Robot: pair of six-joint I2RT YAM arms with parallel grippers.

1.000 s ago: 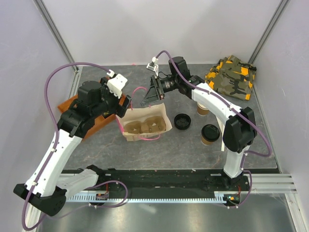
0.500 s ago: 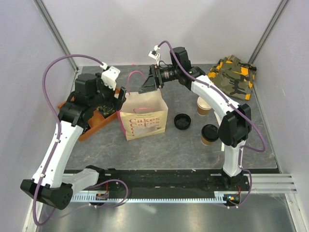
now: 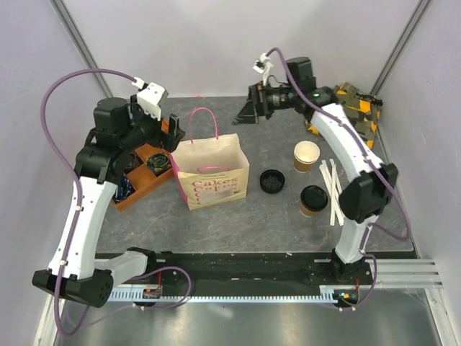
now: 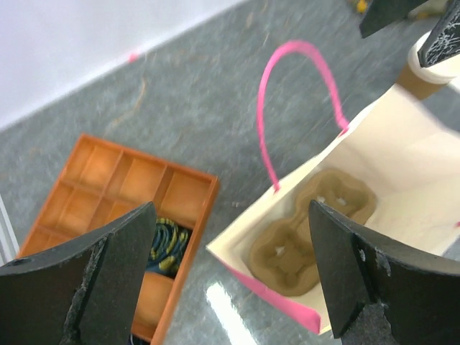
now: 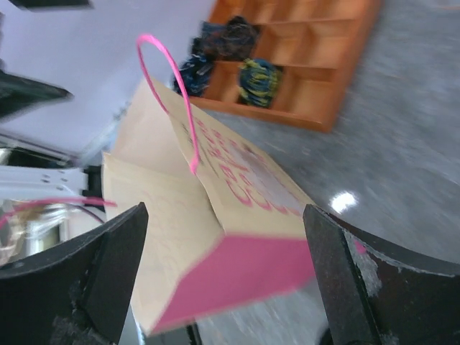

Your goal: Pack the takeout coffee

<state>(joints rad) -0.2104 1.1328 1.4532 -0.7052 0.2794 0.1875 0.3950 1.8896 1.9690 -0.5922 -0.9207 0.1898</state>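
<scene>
1. The takeout coffee (image 3: 314, 200) was seen standing lidded on the counter (image 3: 252, 216), right of centre in the top view.
2. The left pincer (image 4: 230, 266) was spread and empty near the open paper bag (image 4: 402, 158).
3. The right pincer (image 5: 223, 280) was likewise spread, gripping nothing.

Left arm (image 3: 78, 216) — white links rising from the near-left base, bent high, black wrist turned inward toward the right. Left gripper (image 4: 230, 251): angled downward, jaws spread wide, its dark fingers (image 4: 108, 280) at the lower corners of the wrist view. Right arm (image 3: 349, 151) — stretched from the near-right base toward the far side, wrist turned to point left. Right gripper (image 3: 246, 113): jaws spread wide, tips tilted slightly downward.
</scene>
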